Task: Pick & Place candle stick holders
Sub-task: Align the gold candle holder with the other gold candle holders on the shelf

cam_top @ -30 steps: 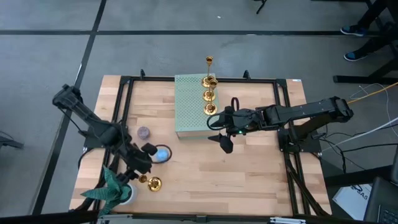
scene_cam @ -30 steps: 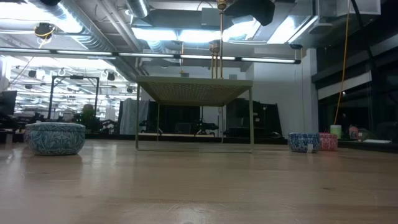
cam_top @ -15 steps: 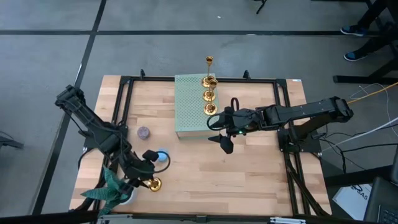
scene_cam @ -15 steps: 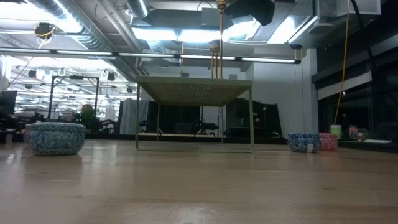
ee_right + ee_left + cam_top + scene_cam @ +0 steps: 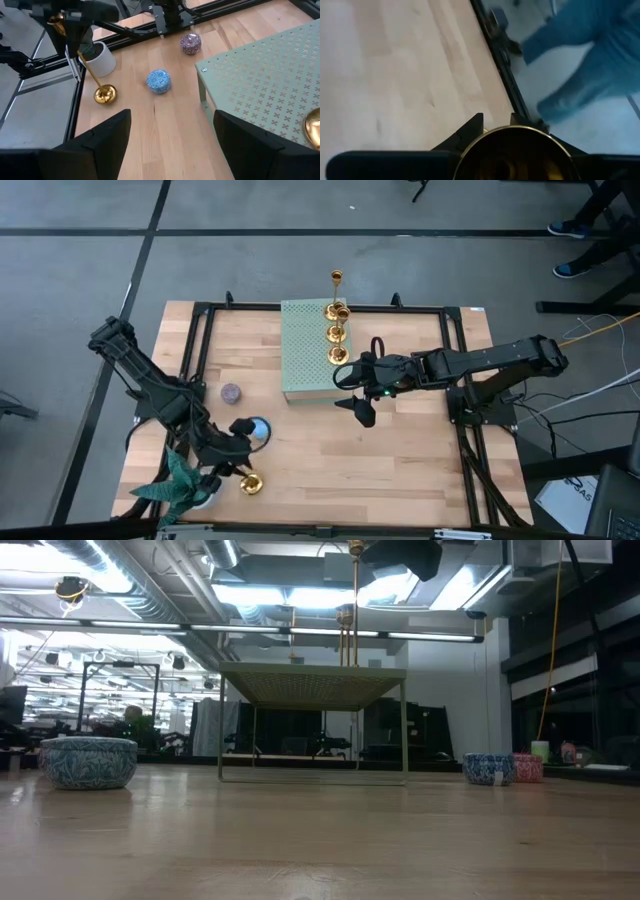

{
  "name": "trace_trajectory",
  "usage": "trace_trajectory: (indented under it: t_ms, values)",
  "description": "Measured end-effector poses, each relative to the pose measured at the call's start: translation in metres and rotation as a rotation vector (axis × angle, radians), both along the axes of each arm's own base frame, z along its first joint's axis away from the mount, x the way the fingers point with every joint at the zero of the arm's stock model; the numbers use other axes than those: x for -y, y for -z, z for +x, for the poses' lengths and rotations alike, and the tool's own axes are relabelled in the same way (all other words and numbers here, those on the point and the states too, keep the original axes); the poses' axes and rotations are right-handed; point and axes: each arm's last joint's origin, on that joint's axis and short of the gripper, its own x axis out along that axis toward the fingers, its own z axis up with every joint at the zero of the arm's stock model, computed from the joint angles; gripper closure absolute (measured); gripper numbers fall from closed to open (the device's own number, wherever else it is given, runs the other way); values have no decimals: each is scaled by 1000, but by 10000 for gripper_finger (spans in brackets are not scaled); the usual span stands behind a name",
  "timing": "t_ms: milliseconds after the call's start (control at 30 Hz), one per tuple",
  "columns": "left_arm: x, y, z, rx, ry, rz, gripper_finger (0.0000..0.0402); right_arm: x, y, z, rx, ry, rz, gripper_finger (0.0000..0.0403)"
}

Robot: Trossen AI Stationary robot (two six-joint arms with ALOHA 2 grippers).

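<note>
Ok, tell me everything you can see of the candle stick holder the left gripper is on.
The candle stick holder is shiny gold metal: a round flared base, a long thin stem and a cup top. It leans, base just above the wooden table near its front left corner, beside the white pot. The left gripper is shut on its upper end, and the cup fills the left wrist view between the fingers. Nothing else touches it.
</note>
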Motion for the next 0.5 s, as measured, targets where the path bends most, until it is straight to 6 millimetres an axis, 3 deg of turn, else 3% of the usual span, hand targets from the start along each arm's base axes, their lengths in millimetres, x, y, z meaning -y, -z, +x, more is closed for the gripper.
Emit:
trace_trajectory:
  t_ms: [500]
  values:
    - [-59, -72, 32, 301, -477, -21, 315, -2, -11, 6, 131, -51, -39, 116]
